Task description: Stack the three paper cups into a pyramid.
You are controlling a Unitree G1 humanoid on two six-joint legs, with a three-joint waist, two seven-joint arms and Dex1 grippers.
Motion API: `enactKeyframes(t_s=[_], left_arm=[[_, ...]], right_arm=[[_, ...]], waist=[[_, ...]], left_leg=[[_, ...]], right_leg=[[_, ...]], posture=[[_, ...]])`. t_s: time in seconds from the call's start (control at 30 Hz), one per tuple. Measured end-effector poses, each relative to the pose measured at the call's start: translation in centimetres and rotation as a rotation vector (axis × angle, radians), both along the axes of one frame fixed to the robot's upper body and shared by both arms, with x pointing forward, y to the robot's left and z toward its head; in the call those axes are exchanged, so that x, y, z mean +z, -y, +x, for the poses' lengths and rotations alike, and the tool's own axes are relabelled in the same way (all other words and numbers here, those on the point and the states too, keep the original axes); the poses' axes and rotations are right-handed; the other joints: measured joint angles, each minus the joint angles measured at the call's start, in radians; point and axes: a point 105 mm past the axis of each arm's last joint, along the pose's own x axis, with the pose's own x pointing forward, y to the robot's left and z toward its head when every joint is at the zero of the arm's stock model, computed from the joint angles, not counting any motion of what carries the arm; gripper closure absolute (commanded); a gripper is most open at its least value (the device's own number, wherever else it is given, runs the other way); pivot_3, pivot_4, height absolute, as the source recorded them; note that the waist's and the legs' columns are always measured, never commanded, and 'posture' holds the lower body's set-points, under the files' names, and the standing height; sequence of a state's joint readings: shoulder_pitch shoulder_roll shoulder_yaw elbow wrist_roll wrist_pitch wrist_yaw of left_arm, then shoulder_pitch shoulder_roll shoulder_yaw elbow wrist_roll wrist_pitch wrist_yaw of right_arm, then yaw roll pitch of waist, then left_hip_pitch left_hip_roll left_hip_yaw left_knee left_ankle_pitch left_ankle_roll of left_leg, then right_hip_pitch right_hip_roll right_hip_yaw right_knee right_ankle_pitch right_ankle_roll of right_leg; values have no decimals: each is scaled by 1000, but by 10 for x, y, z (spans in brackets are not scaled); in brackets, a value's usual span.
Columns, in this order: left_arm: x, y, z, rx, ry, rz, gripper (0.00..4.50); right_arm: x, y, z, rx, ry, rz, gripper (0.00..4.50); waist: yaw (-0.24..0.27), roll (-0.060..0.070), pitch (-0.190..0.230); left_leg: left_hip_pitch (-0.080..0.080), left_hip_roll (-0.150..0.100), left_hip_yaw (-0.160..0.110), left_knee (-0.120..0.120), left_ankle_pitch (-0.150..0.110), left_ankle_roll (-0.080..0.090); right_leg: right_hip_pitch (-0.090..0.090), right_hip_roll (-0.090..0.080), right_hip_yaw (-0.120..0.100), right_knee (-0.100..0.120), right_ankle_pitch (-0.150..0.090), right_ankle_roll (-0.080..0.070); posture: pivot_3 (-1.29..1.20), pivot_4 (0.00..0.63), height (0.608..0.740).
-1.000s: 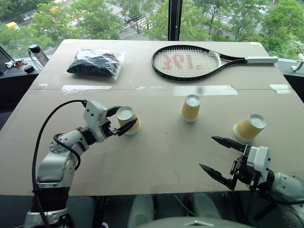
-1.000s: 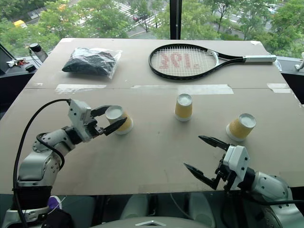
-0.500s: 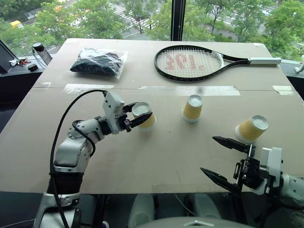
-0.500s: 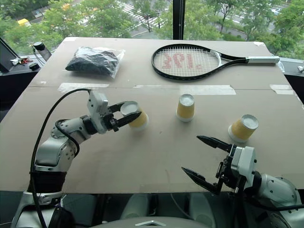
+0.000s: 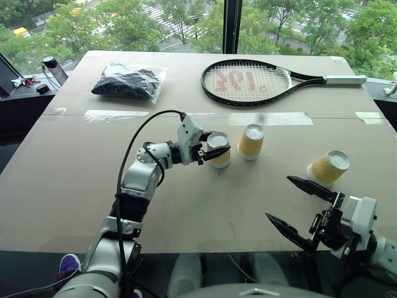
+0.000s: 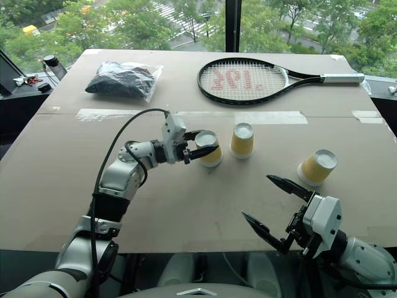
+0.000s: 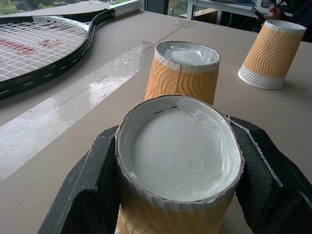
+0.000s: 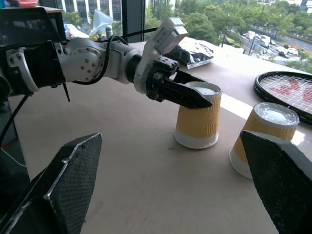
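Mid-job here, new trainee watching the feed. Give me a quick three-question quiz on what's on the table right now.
1. True or false: the left gripper is shut on a paper cup.
2. How many paper cups stand upside down on the table? A) one B) two C) three
3. Which object lies beyond the middle cup, across the tape line?

Key:
1. True; its fingers clamp the cup near its upturned base.
2. C; the third cup stands near the open right gripper.
3. The tennis racket.
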State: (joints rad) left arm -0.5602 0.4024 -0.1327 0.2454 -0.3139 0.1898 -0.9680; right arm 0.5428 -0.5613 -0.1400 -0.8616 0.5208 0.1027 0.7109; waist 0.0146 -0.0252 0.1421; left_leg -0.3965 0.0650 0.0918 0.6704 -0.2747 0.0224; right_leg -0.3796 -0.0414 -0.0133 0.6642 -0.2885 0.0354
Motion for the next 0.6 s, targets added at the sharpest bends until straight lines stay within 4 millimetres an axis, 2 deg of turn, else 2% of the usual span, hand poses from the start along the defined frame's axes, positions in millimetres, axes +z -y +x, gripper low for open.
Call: enactKeyframes(t_s=[0.03, 0.13, 0.2, 0.4, 0.6], left_arm=[[0, 0, 0, -2, 1, -6, 2056], [-3, 1, 1, -8, -9, -19, 523], [-10, -1, 1, -1, -34, -17, 98], [-12, -8, -8, 6, -57, -27, 98], [9, -36, -20, 74, -19, -77, 98]], right_arm=[[0, 0, 0, -4, 1, -2, 0], [0, 0, 1, -14, 3, -3, 0], [0, 1, 1, -21, 3, -4, 0], [0, 3, 13, -69, 7, -9, 0], [-10, 5, 32, -129, -37, -35, 0]], waist=[[0, 0, 0], [0, 0, 0], [0, 0, 0], [-3, 0, 0], [-2, 0, 0]], left_leg=[[0, 0, 0, 0, 0, 0], [0, 0, -2, 1, 0, 0], [0, 0, -2, 1, 0, 0], [0, 0, -3, 0, 0, 0], [0, 0, -4, 0, 0, 0]], right_leg=[[0, 0, 0, 0, 0, 0], [1, 0, -1, 0, 0, 0], [1, 0, -1, 0, 0, 0], [1, 0, -1, 0, 0, 0], [1, -1, -1, 0, 0, 0]], posture=[[0, 150, 740], [0, 150, 740], [0, 150, 740], [0, 150, 740], [0, 150, 740]])
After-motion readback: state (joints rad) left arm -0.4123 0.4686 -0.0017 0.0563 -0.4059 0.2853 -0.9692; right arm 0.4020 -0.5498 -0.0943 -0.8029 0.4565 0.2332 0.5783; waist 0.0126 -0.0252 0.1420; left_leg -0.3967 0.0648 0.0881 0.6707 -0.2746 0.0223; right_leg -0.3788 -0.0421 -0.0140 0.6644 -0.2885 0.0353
